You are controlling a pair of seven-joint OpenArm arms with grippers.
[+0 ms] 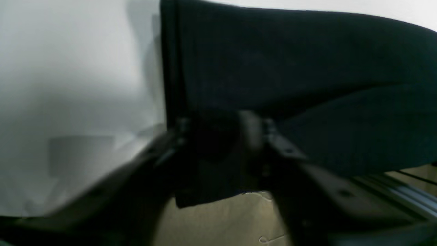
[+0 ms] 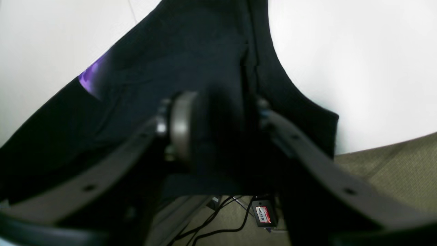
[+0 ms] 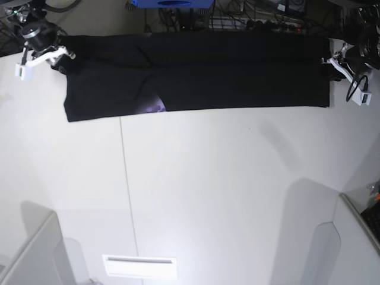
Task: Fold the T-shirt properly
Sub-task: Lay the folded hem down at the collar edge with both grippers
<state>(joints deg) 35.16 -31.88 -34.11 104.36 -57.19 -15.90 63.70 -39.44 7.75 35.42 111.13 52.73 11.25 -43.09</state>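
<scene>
the surface [image 3: 225, 196] is a broad white top with a thin seam running down its left part in the base view, and soft shadows fall along its near corners. beyond its far edge lies a clutter of dark cables [image 3: 249, 21] and something blue [image 3: 172, 3]; the wrist views show beige carpet [image 2: 392, 164] below that edge.

the t-shirt [image 3: 196, 74] lies as a long black band along the far edge, stretched flat across almost the whole width, with a small purple patch [image 3: 155, 106] peeking out at its near hem. its far side runs right up to the edge or slightly over it. everything nearer than the band is open white top.

the left hand [image 1: 218, 131] sits at the band's end on the base view's right, its jaws parted with black cloth lying between them; whether they press it cannot be told through the blur. the right hand [image 2: 218, 123] is at the opposite end, jaws apart, cloth between them, one round pad [image 2: 182, 124] standing off the fabric.
</scene>
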